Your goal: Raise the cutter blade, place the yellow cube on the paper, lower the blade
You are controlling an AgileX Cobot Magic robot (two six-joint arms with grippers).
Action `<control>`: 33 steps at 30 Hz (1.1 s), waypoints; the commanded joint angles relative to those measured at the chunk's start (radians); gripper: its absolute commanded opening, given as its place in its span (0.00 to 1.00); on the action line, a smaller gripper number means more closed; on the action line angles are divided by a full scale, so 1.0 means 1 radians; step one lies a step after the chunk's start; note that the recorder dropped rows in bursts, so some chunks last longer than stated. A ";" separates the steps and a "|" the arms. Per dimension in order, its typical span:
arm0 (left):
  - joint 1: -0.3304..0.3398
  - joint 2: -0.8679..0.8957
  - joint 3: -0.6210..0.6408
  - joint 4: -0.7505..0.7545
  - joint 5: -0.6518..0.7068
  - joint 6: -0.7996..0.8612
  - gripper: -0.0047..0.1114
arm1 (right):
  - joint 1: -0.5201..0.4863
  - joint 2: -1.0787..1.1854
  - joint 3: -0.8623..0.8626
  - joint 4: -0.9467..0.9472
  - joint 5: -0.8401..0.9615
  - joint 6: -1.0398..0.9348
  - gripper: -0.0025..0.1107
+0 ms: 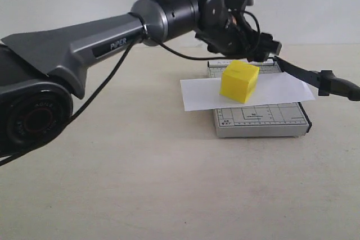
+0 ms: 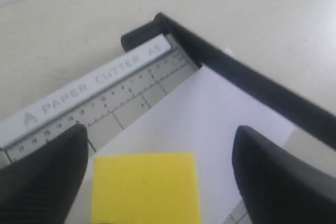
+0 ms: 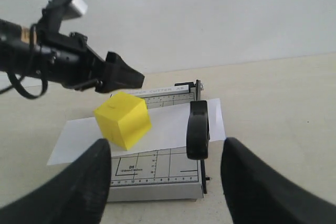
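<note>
The desk [image 1: 140,184] carried one grey cutter board [image 1: 264,119], set toward its far edge. One left arm [image 1: 84,43] reached in over that board. Of the right arm only its tool showed. One sheet, the paper [image 1: 197,94], lay across the board and overhung it on both sides. The one cutter blade [image 1: 306,74] stood raised at a slant beside the board, its thick handle end up in the air. The one yellow cube [image 1: 240,81] sat on the paper over the board, apart from the blade.

There were two tools. The left tool [image 2: 160,140] hung just above the cube with its fingers spread wider than the block, gripping nothing. The right tool [image 3: 165,150] was also wide open and empty, with the blade's handle ahead of it and untouched.

The placing step looked finished, with the cube let go, so only lowering the blade remained. That probably called for the left tool to lift clear. The right tool would then close on the handle and swing it down on its hinge without dragging the paper or nudging the cube.
</note>
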 commanded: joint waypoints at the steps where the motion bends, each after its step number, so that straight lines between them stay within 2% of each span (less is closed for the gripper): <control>1: -0.003 -0.079 -0.073 0.003 0.111 0.044 0.66 | 0.003 -0.006 0.001 -0.005 -0.014 -0.002 0.53; 6: 0.001 -0.162 -0.092 0.044 0.278 0.044 0.66 | 0.003 -0.006 0.001 -0.005 -0.014 -0.002 0.53; 9: 0.003 -0.208 -0.092 0.044 0.281 0.044 0.64 | 0.003 -0.006 0.001 -0.005 -0.014 -0.002 0.53; 15: 0.003 -0.284 -0.092 0.044 0.296 0.044 0.52 | 0.003 -0.006 0.001 -0.005 -0.014 -0.002 0.53; 22: 0.001 -0.358 -0.060 0.033 0.320 0.054 0.46 | 0.003 -0.006 0.001 -0.005 -0.014 -0.002 0.53; 26: 0.001 -0.413 0.007 0.033 0.324 0.067 0.43 | 0.003 -0.006 0.001 -0.005 -0.014 -0.002 0.53; 33: 0.001 -0.563 0.242 0.035 0.276 0.089 0.43 | 0.003 -0.006 0.001 -0.005 -0.014 -0.002 0.53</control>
